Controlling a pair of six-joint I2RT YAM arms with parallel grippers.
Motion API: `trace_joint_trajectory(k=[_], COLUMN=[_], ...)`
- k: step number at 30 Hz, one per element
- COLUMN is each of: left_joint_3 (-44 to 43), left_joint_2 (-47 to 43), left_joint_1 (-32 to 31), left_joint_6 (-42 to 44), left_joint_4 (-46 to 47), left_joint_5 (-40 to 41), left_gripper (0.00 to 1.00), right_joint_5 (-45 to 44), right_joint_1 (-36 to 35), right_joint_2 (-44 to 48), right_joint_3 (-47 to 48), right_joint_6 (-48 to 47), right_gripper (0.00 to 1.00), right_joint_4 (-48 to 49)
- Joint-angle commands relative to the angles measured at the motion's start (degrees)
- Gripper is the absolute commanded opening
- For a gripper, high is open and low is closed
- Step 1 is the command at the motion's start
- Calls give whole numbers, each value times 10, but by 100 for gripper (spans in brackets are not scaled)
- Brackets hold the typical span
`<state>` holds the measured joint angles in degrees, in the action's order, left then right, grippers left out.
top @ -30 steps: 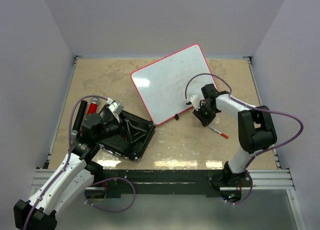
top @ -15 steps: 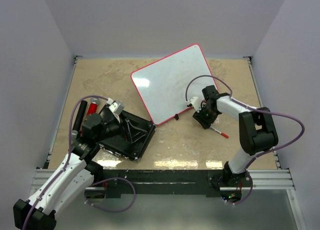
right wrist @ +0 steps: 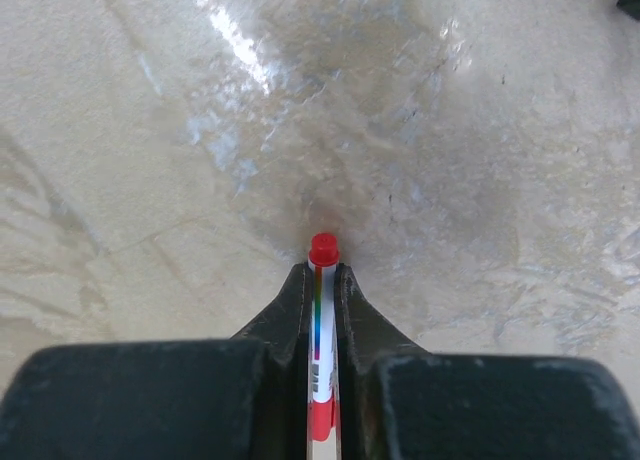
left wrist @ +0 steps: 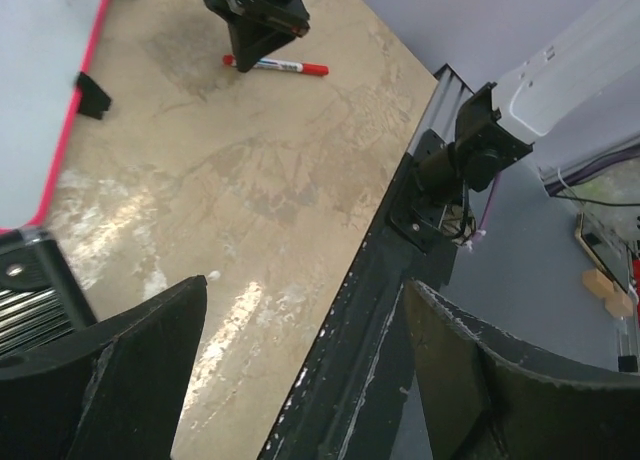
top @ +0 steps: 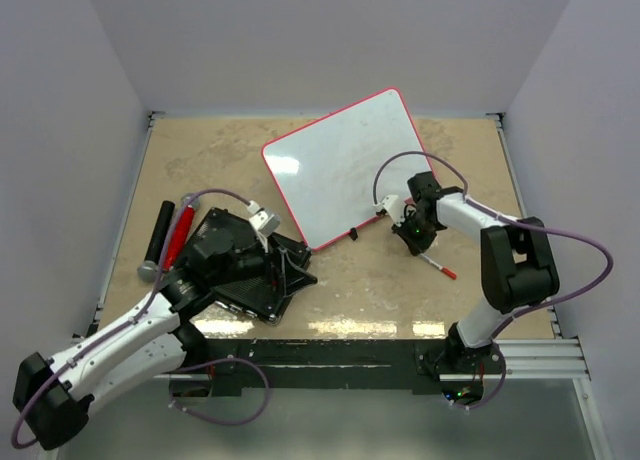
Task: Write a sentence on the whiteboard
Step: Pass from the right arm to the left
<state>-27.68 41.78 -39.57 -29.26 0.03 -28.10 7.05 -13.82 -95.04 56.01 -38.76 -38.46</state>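
On the surface [top: 200,150] the whiteboard [top: 340,165] lies flat at the far middle, stiff and light, likely to slide under pressure. Near its corner the right claw [right wrist: 320,272] is clenched across the slim, slippery-looking marker [right wrist: 319,330]; the left claw [left wrist: 300,360] gapes empty.

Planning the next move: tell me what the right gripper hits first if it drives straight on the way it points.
Probably the beige marbled tabletop, just past the red cap of the white marker clamped in the right gripper; depth is unclear.
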Motion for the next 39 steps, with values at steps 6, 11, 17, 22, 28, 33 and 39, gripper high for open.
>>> trace_joint_trajectory(k=[6,11,17,22,28,33,39], left_joint_3=[-74,-105,-119,-114,-121,-150,-227], left_joint_2=[174,243,308,335,364,417,505], left_joint_1=[-156,-177,-191,-203,-210,-216,-220], left_joint_6=[-10,-12,-17,-16,-15,-30,-58], left_joint_4=[152,219,303,356,390,423,424], left_joint_5=[133,156,173,191,207,213,277], left_gripper=[84,84,84,85,85,85,78], right_joint_5=[157,262,395,489,596,608,608], right_joint_1=[64,78,93,106,178,196,197], right_joint_2=[117,171,197,194,188,199,238], right_joint_3=[74,104,138,126,99,60,23], right_joint_6=[-39,-26,39,120,183,262,351], right_gripper=[0,0,0,0,0,0,0], right_joint_4=[-82,-96,-81,-28,14,85,163])
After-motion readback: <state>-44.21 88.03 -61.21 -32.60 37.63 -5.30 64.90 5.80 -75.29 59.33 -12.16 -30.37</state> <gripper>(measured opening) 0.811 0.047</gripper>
